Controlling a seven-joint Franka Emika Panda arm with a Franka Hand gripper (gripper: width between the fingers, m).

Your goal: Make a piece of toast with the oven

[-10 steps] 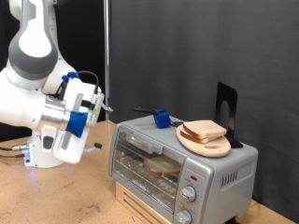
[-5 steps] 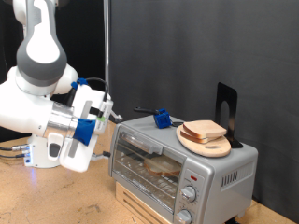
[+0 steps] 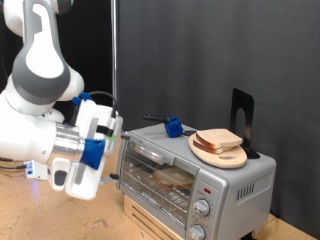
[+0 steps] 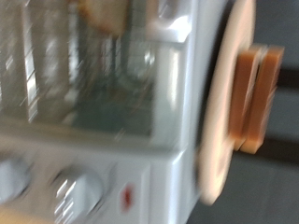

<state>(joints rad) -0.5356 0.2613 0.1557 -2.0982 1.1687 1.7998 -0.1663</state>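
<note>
The silver oven (image 3: 215, 180) stands at the exterior view's right with its glass door shut. Through the glass a piece of toast (image 3: 172, 180) lies on the rack; the blurred wrist view also shows the piece of toast (image 4: 103, 13) behind the oven (image 4: 103, 93) door. My gripper (image 3: 113, 140), on the white arm with blue parts, hovers just off the oven's left front corner and holds nothing that I can see. Its fingers do not show in the wrist view. Two knobs (image 4: 73, 191) and a red light (image 4: 126, 196) sit beside the door.
On the oven's top rests a round wooden board (image 3: 232, 158) with stacked bread slices (image 3: 219, 139); the wrist view shows these bread slices (image 4: 257, 98) edge-on. A small blue object (image 3: 173, 127) and a black stand (image 3: 241, 115) are up there too. A wooden crate (image 3: 150, 215) carries the oven.
The arm has swung down and toward the exterior view's right, bringing the gripper closer to the oven's left front. The oven, board and bread have not moved.
</note>
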